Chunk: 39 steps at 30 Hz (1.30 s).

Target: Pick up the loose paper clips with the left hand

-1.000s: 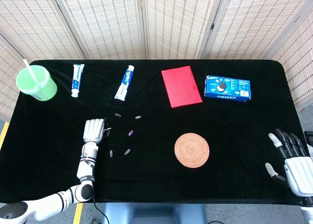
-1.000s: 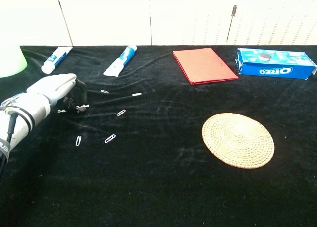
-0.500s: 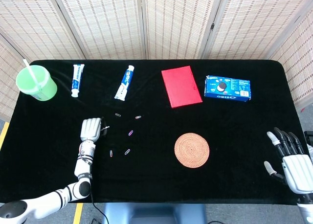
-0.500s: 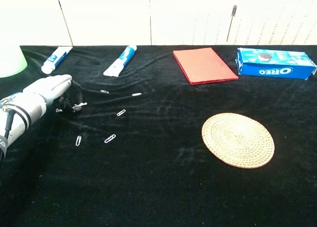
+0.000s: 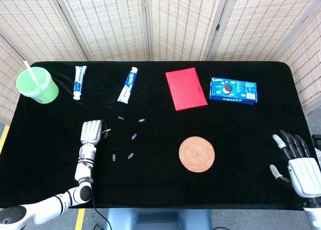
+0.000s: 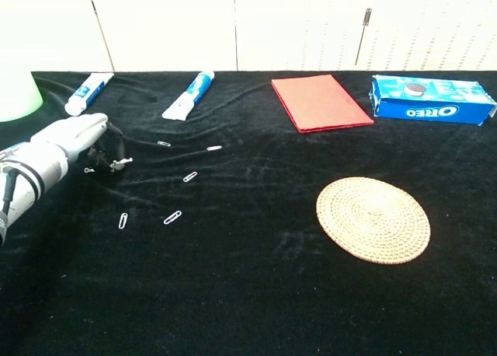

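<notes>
Several loose paper clips lie on the black tablecloth: one (image 5: 121,118) near the toothpaste, one (image 5: 142,120) to its right, a pink one (image 5: 134,136) in the middle, and two (image 5: 116,157) (image 5: 130,155) nearer the front. My left hand (image 5: 92,131) (image 6: 74,142) is to their left with its fingers curled in, and a small clip (image 6: 120,162) is pinched at its fingertips. At the table's front right corner, my right hand (image 5: 296,162) has its fingers spread and holds nothing.
A green cup (image 5: 37,85) with a straw stands at the back left. Two toothpaste tubes (image 5: 79,82) (image 5: 128,84), a red notebook (image 5: 186,88) and an Oreo box (image 5: 233,90) line the back. A woven coaster (image 5: 196,153) lies right of centre.
My left hand has drawn back to the left, away from the loose clips, carrying the pinched clip. The right hand has shifted slightly.
</notes>
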Each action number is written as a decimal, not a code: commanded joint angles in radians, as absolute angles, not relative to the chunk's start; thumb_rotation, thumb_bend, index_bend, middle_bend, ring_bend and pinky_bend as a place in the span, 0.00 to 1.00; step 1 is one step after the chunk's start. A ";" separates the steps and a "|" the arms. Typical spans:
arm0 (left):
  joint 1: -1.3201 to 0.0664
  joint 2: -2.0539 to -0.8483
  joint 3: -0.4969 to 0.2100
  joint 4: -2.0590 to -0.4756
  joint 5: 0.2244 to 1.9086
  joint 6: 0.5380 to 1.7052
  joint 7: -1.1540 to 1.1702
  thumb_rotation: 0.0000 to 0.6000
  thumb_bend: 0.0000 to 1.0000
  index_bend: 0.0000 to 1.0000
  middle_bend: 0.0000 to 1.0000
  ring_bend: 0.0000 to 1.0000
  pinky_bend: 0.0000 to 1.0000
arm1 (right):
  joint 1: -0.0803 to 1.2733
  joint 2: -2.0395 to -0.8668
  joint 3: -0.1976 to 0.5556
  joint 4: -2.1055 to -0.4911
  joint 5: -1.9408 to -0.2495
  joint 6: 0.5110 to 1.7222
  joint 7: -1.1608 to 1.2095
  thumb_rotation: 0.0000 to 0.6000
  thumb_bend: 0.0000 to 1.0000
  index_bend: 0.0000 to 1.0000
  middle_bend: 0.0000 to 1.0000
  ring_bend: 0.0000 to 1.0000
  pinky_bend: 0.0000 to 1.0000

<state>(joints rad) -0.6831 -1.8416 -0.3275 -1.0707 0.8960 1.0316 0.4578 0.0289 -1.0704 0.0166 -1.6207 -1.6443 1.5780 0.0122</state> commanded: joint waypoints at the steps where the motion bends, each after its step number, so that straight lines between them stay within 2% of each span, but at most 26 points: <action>1: -0.674 -1.818 -0.327 -1.112 0.894 1.049 0.466 1.00 0.50 0.82 1.00 1.00 1.00 | 0.028 -1.070 0.016 -1.621 -1.647 1.581 0.014 1.00 0.35 0.00 0.00 0.00 0.00; 9: -0.616 -1.796 -0.334 -1.239 1.103 1.225 0.176 1.00 0.51 0.83 1.00 1.00 1.00 | 0.029 -1.071 0.016 -1.616 -1.653 1.586 0.024 1.00 0.35 0.00 0.00 0.00 0.00; 16: -0.566 -1.708 -0.345 -1.455 1.090 1.220 0.095 1.00 0.52 0.84 1.00 1.00 1.00 | 0.029 -1.074 0.016 -1.610 -1.662 1.595 0.032 1.00 0.35 0.00 0.00 0.00 0.00; 21: -0.534 -1.696 -0.296 -1.545 1.112 1.252 0.118 1.00 0.53 0.83 1.00 1.00 1.00 | 0.032 -1.074 0.012 -1.614 -1.675 1.594 0.031 1.00 0.35 0.00 0.00 0.00 0.00; 29: -0.495 -1.764 -0.213 -1.521 1.140 1.259 0.074 1.00 0.53 0.83 1.00 1.00 1.00 | -0.017 -1.066 0.009 -1.607 -1.743 1.733 0.065 1.00 0.35 0.00 0.00 0.00 0.00; 33: -0.487 -1.800 -0.189 -1.477 1.149 1.252 0.070 1.00 0.53 0.84 1.00 1.00 1.00 | -0.026 -1.062 0.005 -1.597 -1.748 1.748 0.087 1.00 0.35 0.00 0.00 0.00 0.00; 39: -0.481 -1.829 -0.188 -1.441 1.160 1.252 0.070 1.00 0.53 0.84 1.00 1.00 1.00 | -0.031 -1.057 -0.001 -1.589 -1.758 1.755 0.099 1.00 0.35 0.00 0.00 0.00 0.00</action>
